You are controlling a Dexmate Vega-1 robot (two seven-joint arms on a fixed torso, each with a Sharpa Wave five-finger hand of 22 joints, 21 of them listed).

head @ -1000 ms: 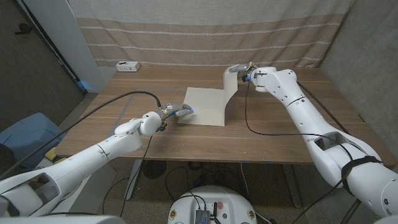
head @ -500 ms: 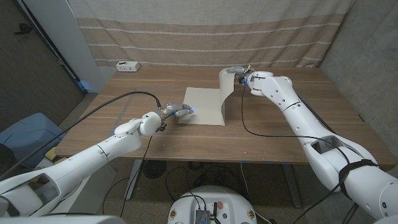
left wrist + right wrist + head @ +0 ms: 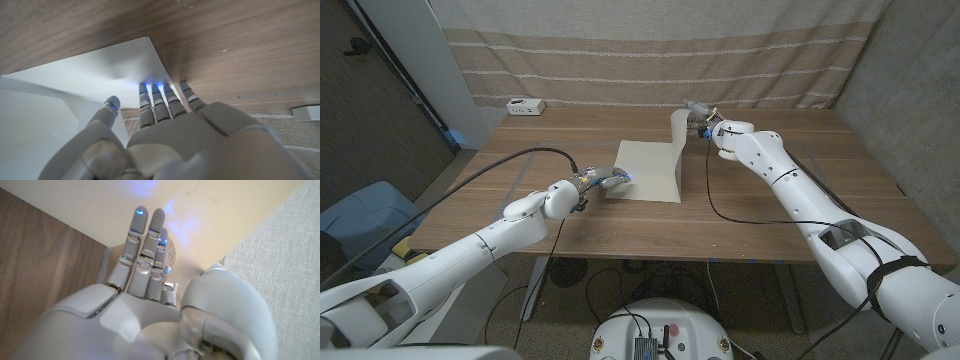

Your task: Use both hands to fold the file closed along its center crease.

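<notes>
Worktop [image 3: 620, 225]: wood-grain surface, brown, matt with a faint sheen, smooth. File [image 3: 650, 170]: cream card or stiff paper, matt, smooth, unmarked apart from faint scuffs seen in the right wrist view. Left hand [image 3: 601, 179] and right hand [image 3: 701, 116]: pale grey moulded plastic shells, satin finish, smooth; fingers [image 3: 159, 102] carry darker segmented bands. Backdrop curtain [image 3: 650, 50]: woven cloth, beige with paler stripes, coarse texture. Cables [image 3: 510, 160] on the arms: black, smooth sheathing.

Right robot hand [image 3: 150, 280]: fingers extended against the cream file [image 3: 165, 210]. Wooden tabletop [image 3: 45, 255] alongside; beige woven fabric [image 3: 280, 270] beyond the file's edge.
</notes>
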